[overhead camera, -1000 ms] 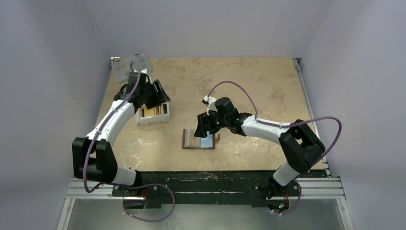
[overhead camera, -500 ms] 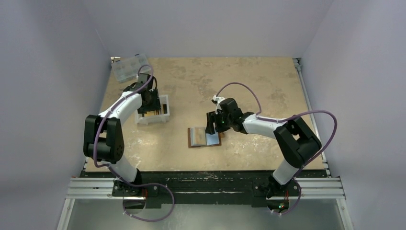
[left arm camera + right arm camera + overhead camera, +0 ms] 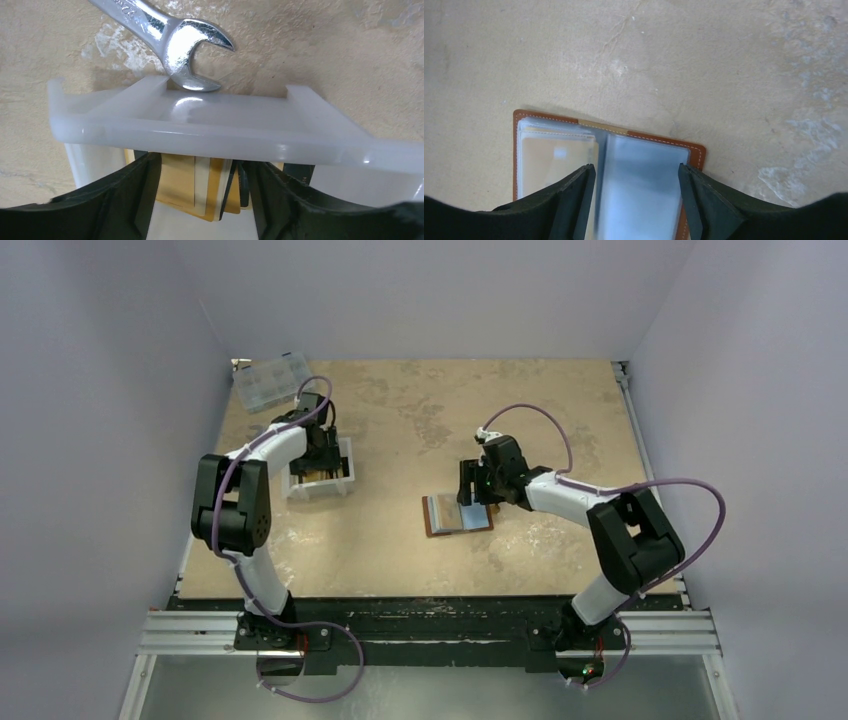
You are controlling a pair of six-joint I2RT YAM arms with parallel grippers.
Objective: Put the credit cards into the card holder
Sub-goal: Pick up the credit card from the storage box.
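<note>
Directly beneath right pincer (image 3: 635,171), card holder (image 3: 549,150).

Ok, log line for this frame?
left end effector: open, straddling cards in tray | right end effector: part open, empty, over open holder | wrench: beside tray

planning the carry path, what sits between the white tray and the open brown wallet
Nothing: the top view shows bare mottled beige tabletop between the white rectangular plastic tray and the open brown leather card holder.
</note>
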